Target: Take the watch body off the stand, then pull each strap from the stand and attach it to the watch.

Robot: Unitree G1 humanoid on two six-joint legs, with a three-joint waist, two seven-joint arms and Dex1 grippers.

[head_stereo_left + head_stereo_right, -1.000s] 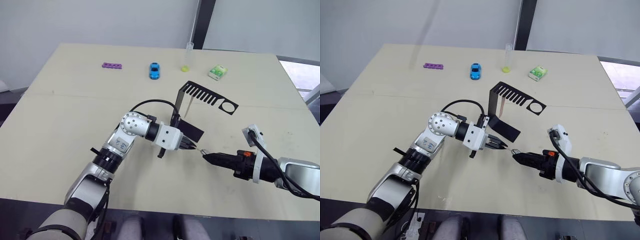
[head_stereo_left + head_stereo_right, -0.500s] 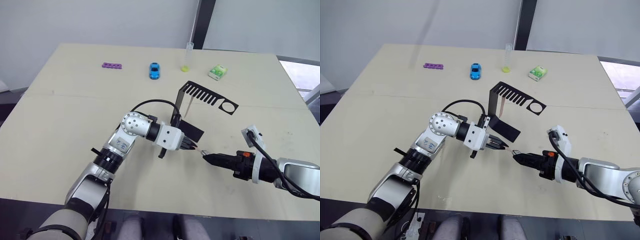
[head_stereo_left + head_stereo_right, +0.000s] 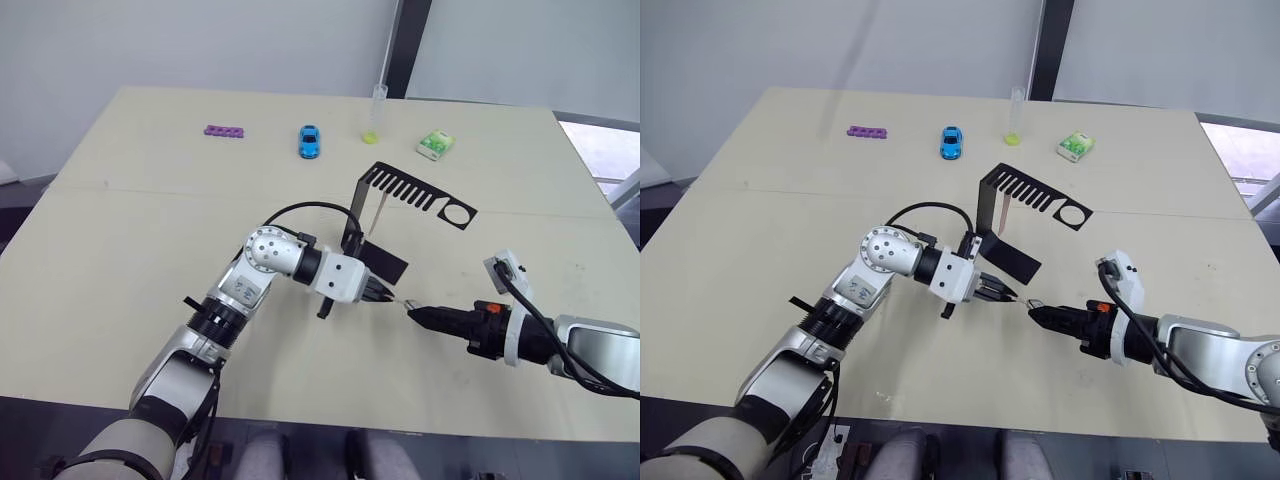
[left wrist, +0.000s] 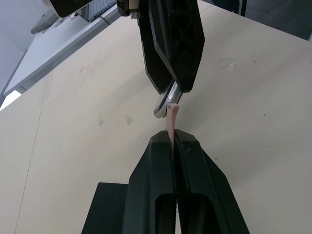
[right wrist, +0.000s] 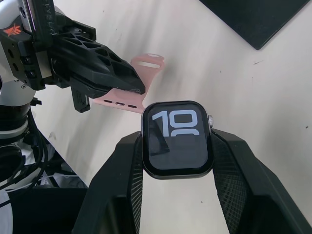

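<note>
1. In the lower right of the head views, the right claw was clamped on the watch, one finger against each side of the case, screen facing the wrist camera.
2. At centre frame, the left claw was pinched narrow on a strap, gripping one end; the rest of the band ran out toward the watch.
3. The strap's free end lay at the watch's edge nearest the left claw, touching or all but touching it. Whether it had seated in the case slot could not be told.
4. The key relation: the strap's long axis pointed from the left claw straight at the watch, so the two claws met tip to tip well above the surface. Mating likely calls for sliding the strap end along the case's edge, not pushing head-on.
5. The stand stood just above the claws in frame, with the second strap hanging from its slotted arm.
</note>
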